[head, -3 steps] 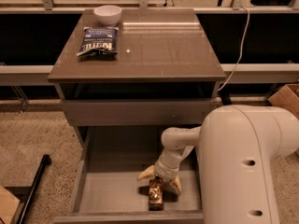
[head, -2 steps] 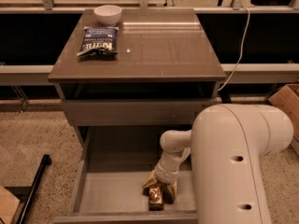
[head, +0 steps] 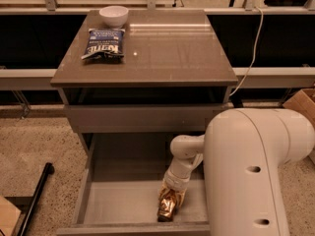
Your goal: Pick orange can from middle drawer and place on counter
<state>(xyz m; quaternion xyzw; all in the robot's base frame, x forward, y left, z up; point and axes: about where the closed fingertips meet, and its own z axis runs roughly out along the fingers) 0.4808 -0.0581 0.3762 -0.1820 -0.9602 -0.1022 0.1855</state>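
Observation:
The orange can (head: 166,209) lies in the open middle drawer (head: 123,200), near its front edge and right of centre. My gripper (head: 172,196) reaches down from the white arm (head: 183,154) into the drawer and is shut on the can's upper part; the can still rests low on the drawer floor. The counter (head: 167,48) is the glossy grey-brown top of the cabinet above the drawers. My large white arm housing (head: 251,171) hides the drawer's right side.
A blue chip bag (head: 104,43) and a white bowl (head: 113,15) sit at the counter's back left. A shallower drawer front (head: 142,118) overhangs the back of the open drawer. A black pole (head: 37,193) lies on the floor at left and a cardboard box (head: 301,107) at right.
The gripper's fingers stood spread on either side of the can and have drawn in onto it. The arm housing has shifted left but fills about as much of the view as before.

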